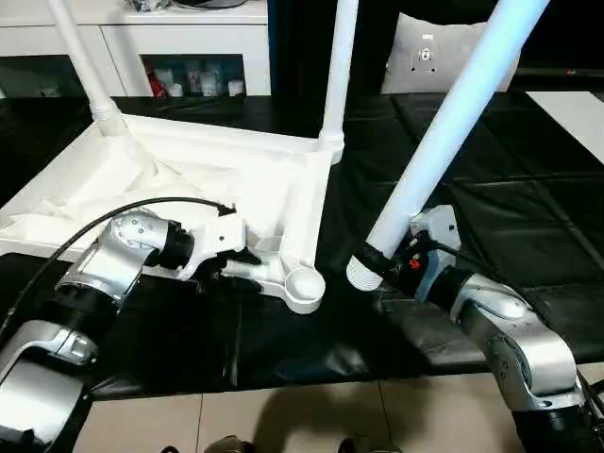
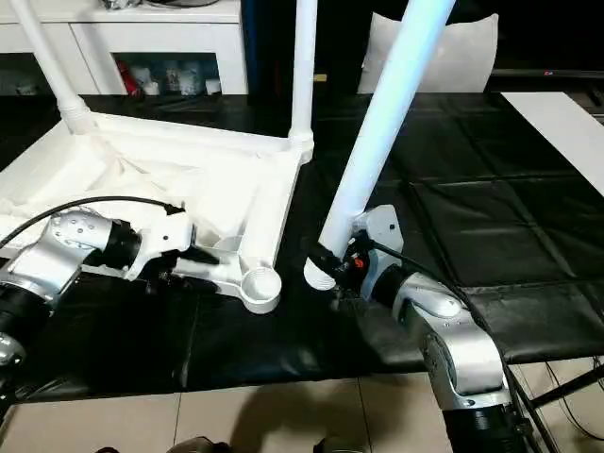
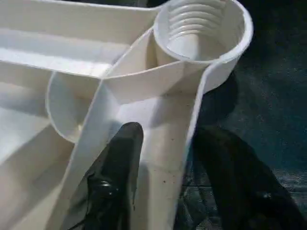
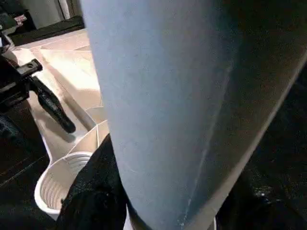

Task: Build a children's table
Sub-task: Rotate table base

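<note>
The white table top [image 1: 189, 175] lies upside down on a black mat, ribbed underside up. Two white legs stand in its far corner sockets, one on the left [image 1: 85, 66] and one on the right [image 1: 338, 75]. The near right corner socket [image 1: 305, 283] is empty and shows its threaded inside [image 3: 196, 28]. My left gripper [image 1: 241, 260] is open around the top's rim just left of that socket, one finger [image 3: 117, 163] inside the wall and one outside. My right gripper [image 1: 392, 260] is shut on a third leg [image 1: 444, 132], held tilted, its lower end [image 1: 361, 274] just right of the empty socket.
A white cabinet [image 1: 142, 42] stands behind the table top and a white cushion [image 1: 434, 52] sits at the back right. A white sheet [image 1: 576, 113] lies at the far right. The black mat [image 1: 472, 189] ends at tiled floor [image 1: 283, 415] in front.
</note>
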